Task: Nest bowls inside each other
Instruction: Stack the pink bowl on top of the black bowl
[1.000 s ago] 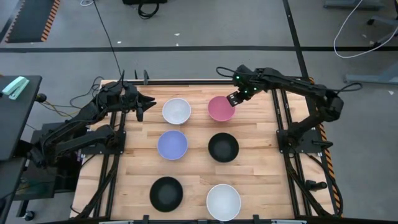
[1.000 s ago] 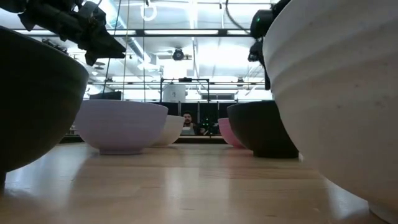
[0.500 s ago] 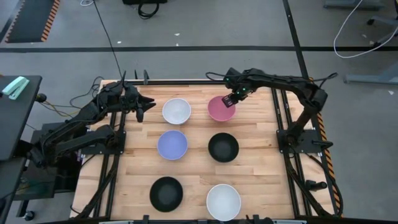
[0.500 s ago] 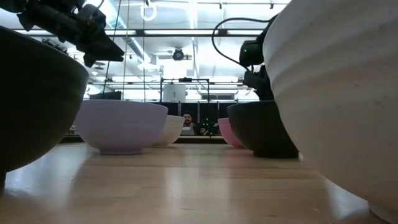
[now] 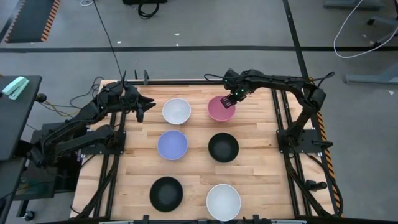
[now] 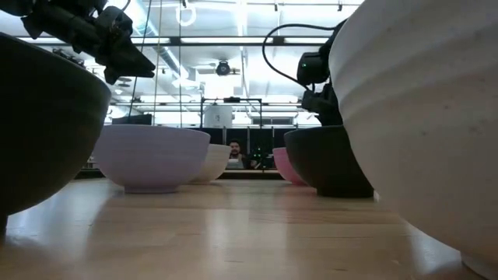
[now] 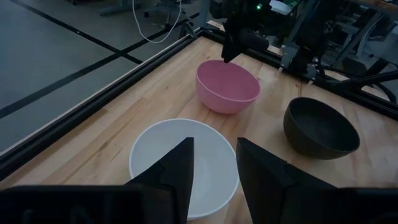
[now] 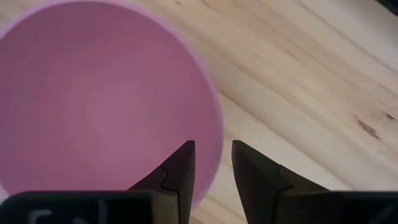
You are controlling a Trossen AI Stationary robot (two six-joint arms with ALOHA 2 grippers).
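Rt wrist: pincer (image 8: 209, 163) straddles pink bowl (image 8: 99, 99) rim.

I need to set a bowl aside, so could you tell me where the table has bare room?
Bare wood lies right of the black bowl and left of the lavender bowl. It is crowded at the pink bowl, where the right hand hovers.

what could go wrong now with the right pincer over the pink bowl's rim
1. The right pincer is open astride the rim of the pink bowl. A thin rim hold may let the smooth bowl tip or slip when lifted.
2. If it pushes down off-centre, the bowl could slide toward the near table edge.
3. The white bowl sits beside it; a swinging carry could knock it.
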